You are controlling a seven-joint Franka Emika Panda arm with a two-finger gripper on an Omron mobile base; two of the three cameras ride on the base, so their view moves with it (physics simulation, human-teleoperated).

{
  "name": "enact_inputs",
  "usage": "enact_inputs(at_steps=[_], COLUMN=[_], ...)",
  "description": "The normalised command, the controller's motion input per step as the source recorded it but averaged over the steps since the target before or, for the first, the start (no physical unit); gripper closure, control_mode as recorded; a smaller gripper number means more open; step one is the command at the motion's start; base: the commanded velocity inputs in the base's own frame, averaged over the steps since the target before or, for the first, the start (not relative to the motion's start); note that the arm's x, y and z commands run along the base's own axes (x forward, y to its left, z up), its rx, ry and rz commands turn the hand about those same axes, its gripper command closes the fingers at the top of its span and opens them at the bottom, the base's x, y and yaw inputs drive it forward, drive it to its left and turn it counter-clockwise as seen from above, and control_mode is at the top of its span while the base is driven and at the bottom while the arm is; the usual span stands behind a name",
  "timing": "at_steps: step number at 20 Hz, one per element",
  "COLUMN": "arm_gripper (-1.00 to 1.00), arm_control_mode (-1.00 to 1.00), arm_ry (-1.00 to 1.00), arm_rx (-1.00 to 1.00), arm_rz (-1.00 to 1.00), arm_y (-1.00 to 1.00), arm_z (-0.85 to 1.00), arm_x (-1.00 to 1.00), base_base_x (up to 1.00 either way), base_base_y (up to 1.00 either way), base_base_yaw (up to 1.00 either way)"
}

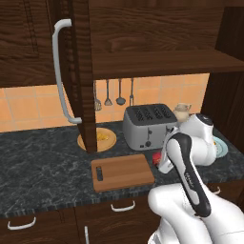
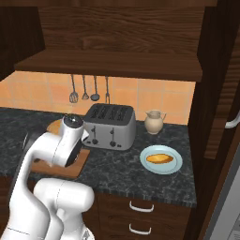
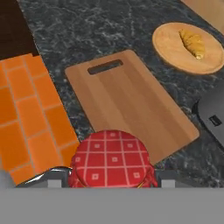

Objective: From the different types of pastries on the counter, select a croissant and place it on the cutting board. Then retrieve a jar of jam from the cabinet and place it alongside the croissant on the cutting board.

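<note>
Fingers (image 3: pixel 57 180) of my gripper (image 3: pixel 113 183) clamp jar of jam (image 3: pixel 113 161) above near edge of cutting board (image 3: pixel 131 105); croissant (image 3: pixel 192 42) sits on round dish (image 3: pixel 175 52) beyond board.

**Materials and finishes on view**

The cutting board (image 3: pixel 131 105) is rendered as smooth, matt light wood with fine grain. The counter (image 1: pixel 43 157) is shown as dark marbled stone (faintly veined in grey). The toaster (image 1: pixel 149 125) is seen as brushed grey metal. The jar of jam (image 3: pixel 111 159) is topped by a red checked, cloth-like lid. The cabinet (image 1: pixel 81 71) is dark grained wood.
</note>
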Motion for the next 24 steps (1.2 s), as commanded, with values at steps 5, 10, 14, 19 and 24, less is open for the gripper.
enact_inputs(at_steps=[5, 10, 14, 19, 24], arm_gripper=[1.00, 1.00, 1.00, 1.00, 1.00], arm_control_mode=[-1.00, -1.00, -1.00, -1.00, -1.00], arm_ry=[0.00, -0.05, -0.14, -0.19, -0.10], arm_rx=[0.13, 0.11, 0.07, 0.08, 0.11], arm_rz=[0.03, 0.00, 0.00, 0.00, 0.06], arm_y=[0.69, 0.47, 0.13, 0.06, 0.02], arm_z=[-1.00, -0.83, -0.88, -0.99, -0.46], arm_x=[0.26, 0.75, 0.91, 0.77, 0.01], base_base_x=[0.00, 0.00, 0.00, 0.00, 0.00], base_base_y=[0.00, 0.00, 0.00, 0.00, 0.00], base_base_yaw=[0.00, 0.00, 0.00, 0.00, 0.00])
